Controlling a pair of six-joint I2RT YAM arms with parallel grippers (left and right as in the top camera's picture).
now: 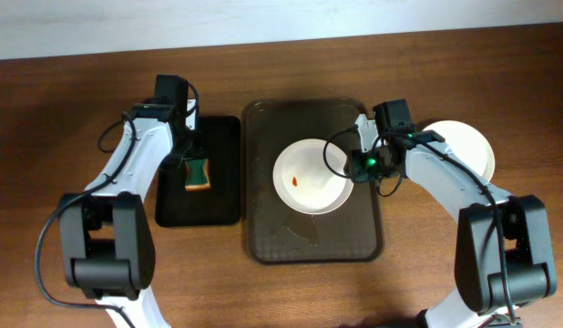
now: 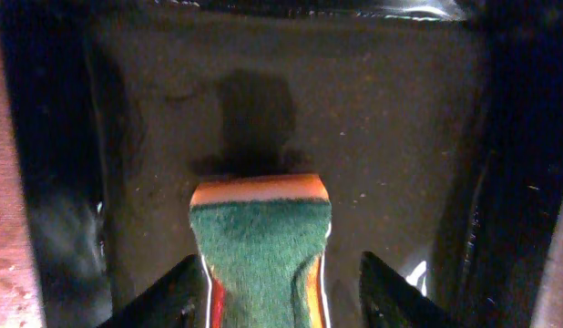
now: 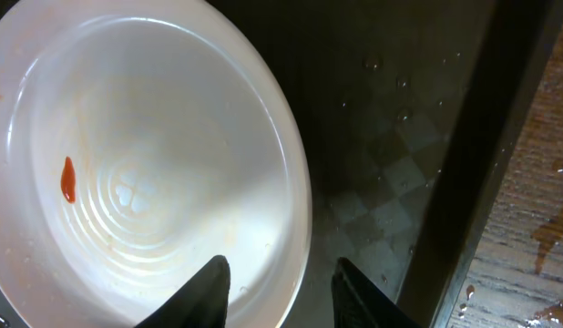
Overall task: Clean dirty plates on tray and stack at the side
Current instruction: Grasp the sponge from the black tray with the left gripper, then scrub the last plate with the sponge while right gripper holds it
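A white plate (image 1: 313, 191) with a small orange-red spot lies on the dark brown tray (image 1: 263, 228). It fills the left of the right wrist view (image 3: 154, 155). My right gripper (image 1: 359, 165) is open, its fingers (image 3: 280, 290) straddling the plate's right rim over the tray floor (image 3: 382, 137). A second white plate (image 1: 465, 146) lies on the table right of the tray, partly hidden by my right arm. A third plate does not show. My left gripper (image 1: 192, 157) is open around a green and orange sponge (image 2: 261, 246), which lies between its fingers (image 2: 280, 293).
The sponge (image 1: 198, 174) lies on a smaller black tray (image 1: 218, 196) left of the brown tray. Water drops lie on the brown tray's front part (image 1: 300, 233). The wooden table (image 1: 63, 109) stretches round both trays.
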